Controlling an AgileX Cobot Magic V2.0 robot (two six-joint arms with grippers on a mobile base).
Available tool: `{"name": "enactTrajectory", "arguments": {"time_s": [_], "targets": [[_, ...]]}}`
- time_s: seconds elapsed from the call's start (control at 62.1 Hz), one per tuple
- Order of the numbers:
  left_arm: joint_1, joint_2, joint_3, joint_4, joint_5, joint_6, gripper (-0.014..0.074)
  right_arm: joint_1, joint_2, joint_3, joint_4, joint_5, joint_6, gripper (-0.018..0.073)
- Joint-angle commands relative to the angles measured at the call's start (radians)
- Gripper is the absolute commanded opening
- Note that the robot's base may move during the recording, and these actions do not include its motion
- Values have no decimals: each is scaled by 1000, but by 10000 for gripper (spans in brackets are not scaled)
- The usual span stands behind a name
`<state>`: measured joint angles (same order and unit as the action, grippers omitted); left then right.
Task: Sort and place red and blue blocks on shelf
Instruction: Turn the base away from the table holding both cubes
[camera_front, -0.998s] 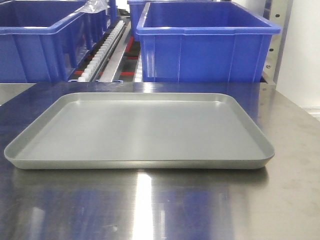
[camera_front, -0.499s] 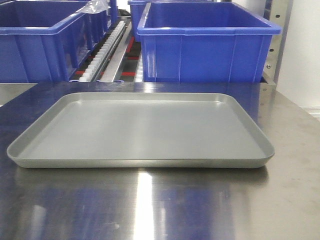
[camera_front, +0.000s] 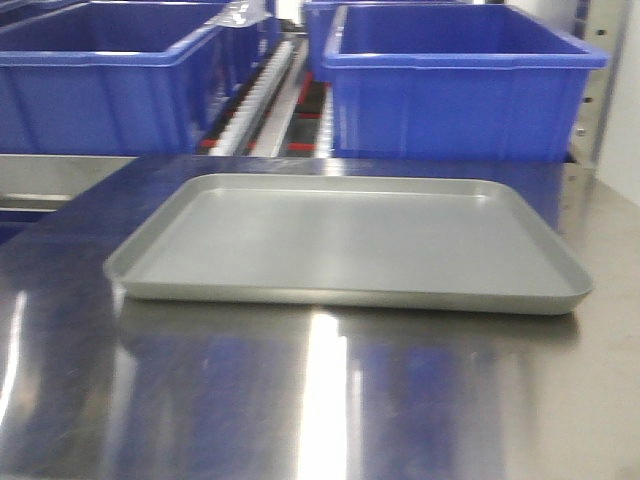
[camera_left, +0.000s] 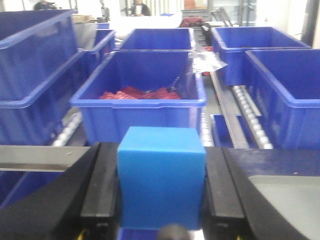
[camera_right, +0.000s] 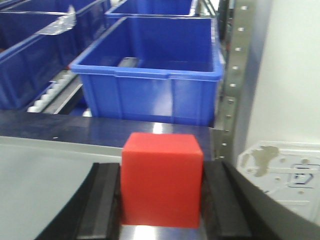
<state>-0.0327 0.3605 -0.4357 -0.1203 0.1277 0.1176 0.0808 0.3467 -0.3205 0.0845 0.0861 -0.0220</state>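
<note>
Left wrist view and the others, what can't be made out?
Left wrist view: fingers cover the sides of the blue block; red contents of the blue bin behind are blurred.
Right wrist view: fingers cover the sides of the red block; a grey item in a blue bin is too small to name.
Front view: bin walls hide the insides; no arm or block shows.

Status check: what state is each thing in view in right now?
blue block: clamped in the left gripper.
red block: clamped in the right gripper.
grey tray: empty, flat on the steel tabletop.
blue bin ahead of the left gripper: open, red parts inside.
</note>
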Motion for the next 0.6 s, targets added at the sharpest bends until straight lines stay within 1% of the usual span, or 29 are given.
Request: {"name": "enactTrajectory", "arguments": {"time_s": [0.0, 0.58], "targets": [[-2, 13, -37, -7, -97, -4, 126, -6, 4, -30, -1, -86, -4, 48], [-2, 13, -37, -7, -95, -4, 126, -6, 4, -30, -1, -86, -4, 48]]}}
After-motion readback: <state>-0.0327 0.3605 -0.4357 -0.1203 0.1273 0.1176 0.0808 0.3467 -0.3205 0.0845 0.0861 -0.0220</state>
